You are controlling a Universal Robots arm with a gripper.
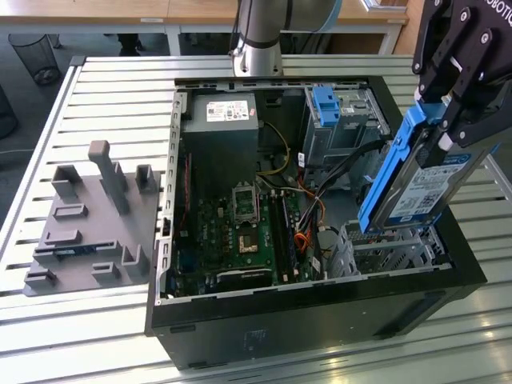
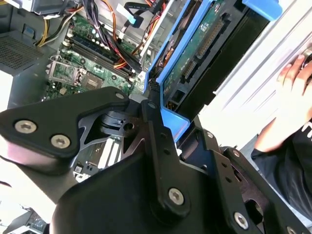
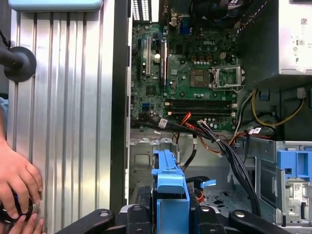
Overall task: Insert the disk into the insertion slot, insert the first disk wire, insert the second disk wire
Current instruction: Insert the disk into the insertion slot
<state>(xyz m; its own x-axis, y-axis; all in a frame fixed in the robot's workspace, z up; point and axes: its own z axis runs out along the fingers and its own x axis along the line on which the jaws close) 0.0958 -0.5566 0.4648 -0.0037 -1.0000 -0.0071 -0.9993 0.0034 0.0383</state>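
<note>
Disk [image 1: 406,200] label [image 1: 433,188] in exterior view

The arm [image 1: 260,32] is a smooth silver-grey tube with a dark ring around it and a wider round flange at its foot. The gripper [image 1: 448,132] is matte black, built of flat angular links with bevelled edges, and it bears white lettering on its body. In the second wrist view, silver round-headed screws [image 2: 175,196] sit in the links. In the first wrist view, round silver screw heads mark the link ends
</note>
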